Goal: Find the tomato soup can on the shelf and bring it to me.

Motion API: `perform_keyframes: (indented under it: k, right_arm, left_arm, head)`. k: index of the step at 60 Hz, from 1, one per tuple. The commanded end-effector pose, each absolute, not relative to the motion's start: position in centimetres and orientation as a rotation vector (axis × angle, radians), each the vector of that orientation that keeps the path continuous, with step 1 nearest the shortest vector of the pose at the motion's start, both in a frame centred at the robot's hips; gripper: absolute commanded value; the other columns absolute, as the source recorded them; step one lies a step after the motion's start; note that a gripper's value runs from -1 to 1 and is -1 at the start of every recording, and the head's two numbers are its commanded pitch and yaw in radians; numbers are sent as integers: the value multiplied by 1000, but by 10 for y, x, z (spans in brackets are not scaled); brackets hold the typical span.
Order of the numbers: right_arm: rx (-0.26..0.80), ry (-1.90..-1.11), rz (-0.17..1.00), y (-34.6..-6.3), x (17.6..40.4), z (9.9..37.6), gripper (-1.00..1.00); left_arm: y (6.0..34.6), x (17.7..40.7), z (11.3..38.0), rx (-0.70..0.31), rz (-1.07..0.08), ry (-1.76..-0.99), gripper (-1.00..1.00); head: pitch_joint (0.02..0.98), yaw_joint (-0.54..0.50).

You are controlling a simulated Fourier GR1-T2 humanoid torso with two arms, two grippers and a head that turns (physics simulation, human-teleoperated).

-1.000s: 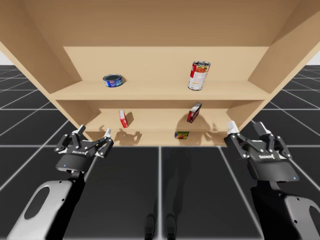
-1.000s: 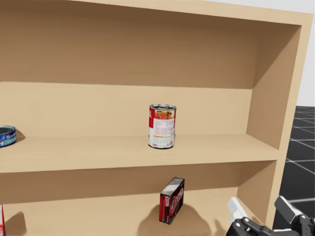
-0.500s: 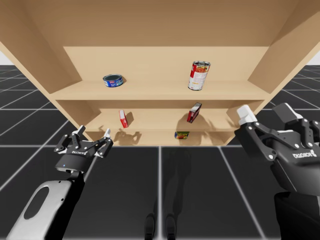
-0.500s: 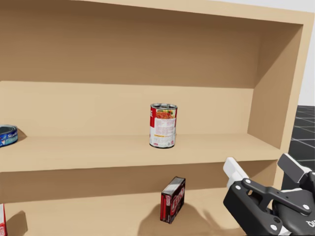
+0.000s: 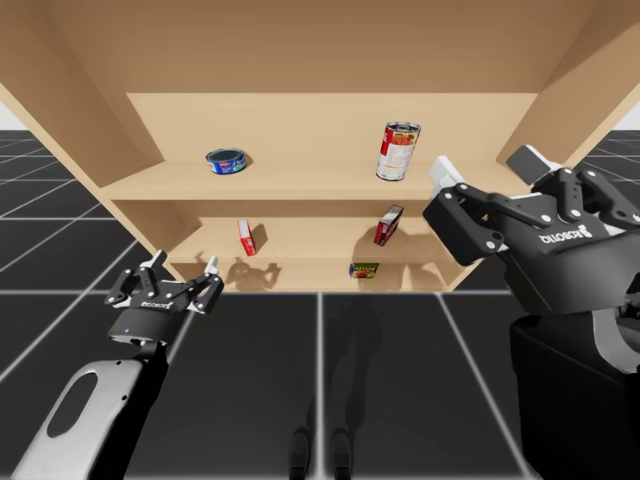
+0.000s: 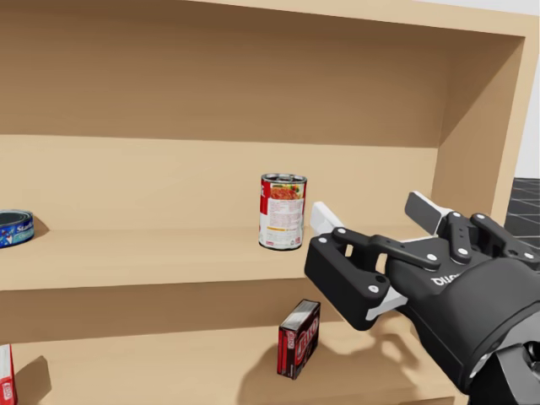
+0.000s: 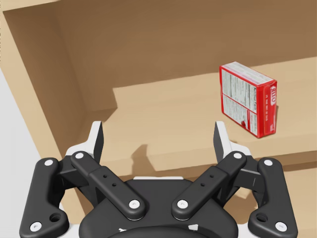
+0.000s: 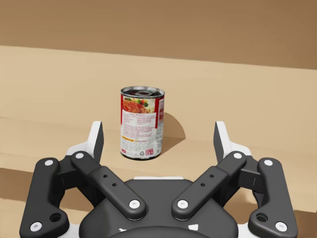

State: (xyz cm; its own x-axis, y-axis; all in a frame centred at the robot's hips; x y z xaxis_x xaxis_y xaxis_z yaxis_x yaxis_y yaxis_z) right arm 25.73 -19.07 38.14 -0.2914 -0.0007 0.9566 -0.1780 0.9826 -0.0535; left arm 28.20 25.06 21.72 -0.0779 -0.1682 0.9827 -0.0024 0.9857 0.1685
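Right tool (image 5: 482, 165) has risen over the last second from low by the shelf's bottom edge to upper-board height; left tool (image 5: 185, 268) hasn't budged.

Right tool: fingers spread wide, nothing between them. In the right wrist view the tomato soup can (image 8: 142, 122) is straight ahead, lined up with the gap between the fingers but not touching them. The can stands upright on the upper board of the shelf (image 5: 300, 182), right of centre and back from the front lip.

Left tool: also wide open and holding nothing, hanging low in front of the lower board. A red box (image 7: 247, 99) stands ahead of it, off to one side.

Other items: a blue flat can (image 5: 226, 161) sits on the upper board, well apart from the soup can. A dark red box (image 5: 388, 225) is on the lower board, under the soup can.

Progress, as a judgement: the can is located and the right arm is lined up, so this is mid-approach. Left to do: reach in until the fingers straddle the can, close on it, lift it off the board and bring it back out. Nothing is grasped yet.
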Motion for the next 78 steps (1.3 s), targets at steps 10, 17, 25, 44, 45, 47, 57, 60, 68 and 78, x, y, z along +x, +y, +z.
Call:
perform_keyframes:
  k: [10,17,25,44,45,47,57,60,68,78]
  right_arm:
    - [148,-1782,216,-166,296,386,-1000]
    - [171,-1738,206,-164,309,385,-1000]
    - [141,-1708,201,-162,327,384,-1000]
    - [125,-1653,193,-155,365,387,-1000]
    - [119,-1651,193,-155,368,387,-1000]
    - [111,-1643,197,-155,372,385,-1000]
    - [101,-1624,194,-154,387,382,-1000]
    - [107,-1620,191,-154,392,382,-1000]
    - [115,-1612,216,-157,396,380,-1000]
    - [100,-1635,189,-161,391,378,1000]
  left_arm:
    - [253,282,218,137,-130,-1646,-1000]
    - [253,282,218,138,-128,-1645,-1000]
    - [254,282,218,143,-119,-1642,-1000]
    - [257,283,219,149,-89,-1639,-1000]
    - [257,283,219,150,-87,-1639,-1000]
    - [257,283,219,150,-85,-1639,-1000]
    - [259,284,220,155,-69,-1637,-1000]
    - [260,284,220,156,-65,-1637,-1000]
    - [261,284,220,157,-62,-1637,-1000]
    - [262,284,220,158,-60,-1636,-1000]
  head:
    - [250,-209]
    - [250,-209]
    - [253,-211]
    - [256,-209]
    - [257,-209]
    - [258,-208]
    - [261,-204]
    - [262,-203]
    - [264,-203]
    - [264,-198]
